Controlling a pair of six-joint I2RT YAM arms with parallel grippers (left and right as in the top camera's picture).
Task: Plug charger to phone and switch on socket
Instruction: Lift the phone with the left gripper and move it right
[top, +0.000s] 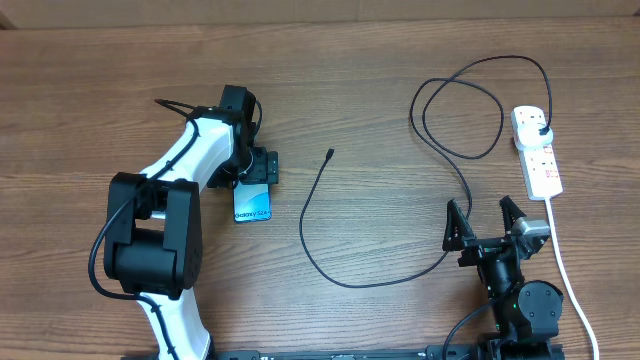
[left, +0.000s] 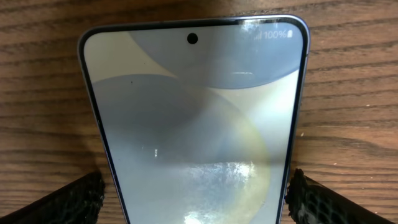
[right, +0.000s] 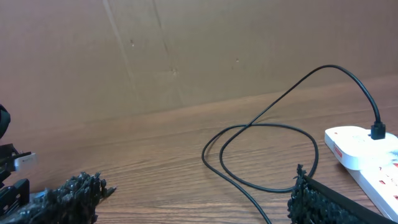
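The upper part of the phone was hidden in the overhead view under the left arm, so only its lower end with the lit blue screen showed. It lay flat on the table, left of centre. The left wrist view cut off that lower end. There the left gripper stood wide apart astride the phone, one finger on each long side, with nothing held. The right-hand finger looked very close to the phone's edge, but whether it touched could not be judged.

The right gripper sat near the front edge on the right, jaws spread fully and empty. Its own view caught only the finger ends at the bottom corners.

The charger lay loose between the arms. Its small tip rested on bare wood, well apart from the phone. The cable curved toward the front and passed just beside the right gripper. It then looped behind it up to the black plug seated in the socket. The socket's switches were too small to read. Its white cord ran toward the front edge, close beside the right arm's base.

A brown board closed off the far side of the table. Open wood lay between phone and cable tip.
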